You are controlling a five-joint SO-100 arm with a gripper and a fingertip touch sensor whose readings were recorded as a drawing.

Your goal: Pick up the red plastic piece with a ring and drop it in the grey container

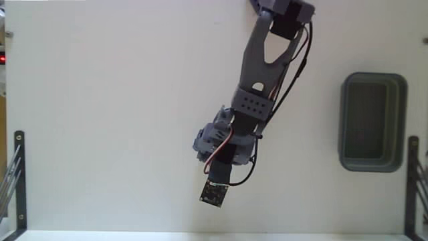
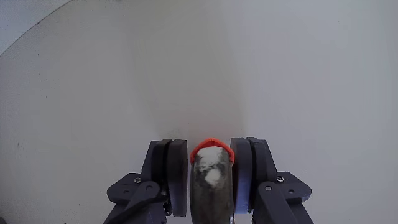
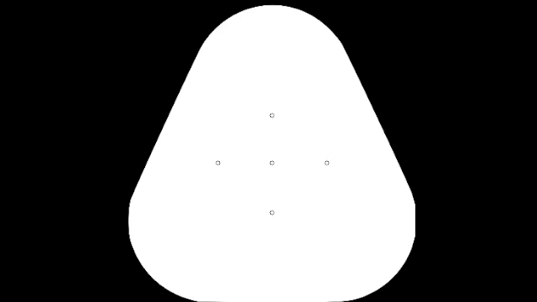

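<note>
White tabletop [image 1: 100, 100] spreads bare under the arm [image 1: 264, 67], which reaches toward seven o'clock in the fixed view. Its fingers [image 2: 177, 177] are clenched on the red plastic piece with a ring [image 2: 211, 171]. Over at three o'clock sits the grey container [image 1: 348, 120], well apart.

A plain white table [image 1: 114, 120] fills the fixed view, with black metal racks at its left [image 1: 18, 175] and right [image 1: 414, 177] edges.
</note>
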